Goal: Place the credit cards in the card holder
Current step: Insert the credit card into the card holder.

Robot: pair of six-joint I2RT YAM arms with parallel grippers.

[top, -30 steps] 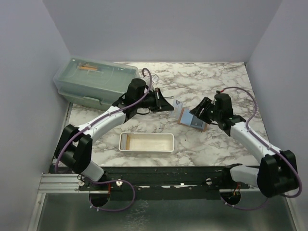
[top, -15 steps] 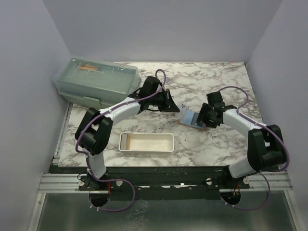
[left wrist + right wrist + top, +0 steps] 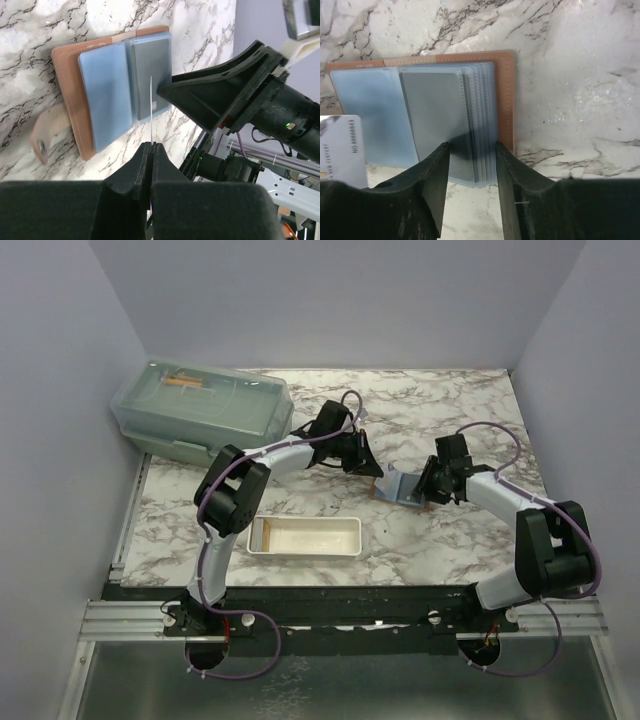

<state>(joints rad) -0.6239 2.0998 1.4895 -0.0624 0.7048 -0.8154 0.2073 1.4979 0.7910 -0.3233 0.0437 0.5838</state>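
The card holder (image 3: 398, 487) lies open on the marble, with a tan-brown cover (image 3: 64, 95) and pale blue plastic sleeves (image 3: 365, 115). A grey credit card (image 3: 434, 112) sits in the top sleeve, also visible in the left wrist view (image 3: 151, 70). My left gripper (image 3: 367, 464) is shut on another credit card, seen edge-on (image 3: 151, 107) just above the holder. Its pale printed face shows in the right wrist view (image 3: 341, 150). My right gripper (image 3: 421, 486) is open, with its fingertips (image 3: 445, 150) straddling the near edge of the sleeve stack (image 3: 482, 150).
A white rectangular tray (image 3: 303, 537) stands in front of the holder, towards the left. A translucent green lidded box (image 3: 200, 412) sits at the back left. The holder's strap with a stud (image 3: 44, 134) lies on the marble beside it. Purple walls enclose the table.
My left arm has stretched right, bringing its card from the table's middle to the holder's left edge. My right gripper has shifted slightly along the holder and stays over the sleeves.
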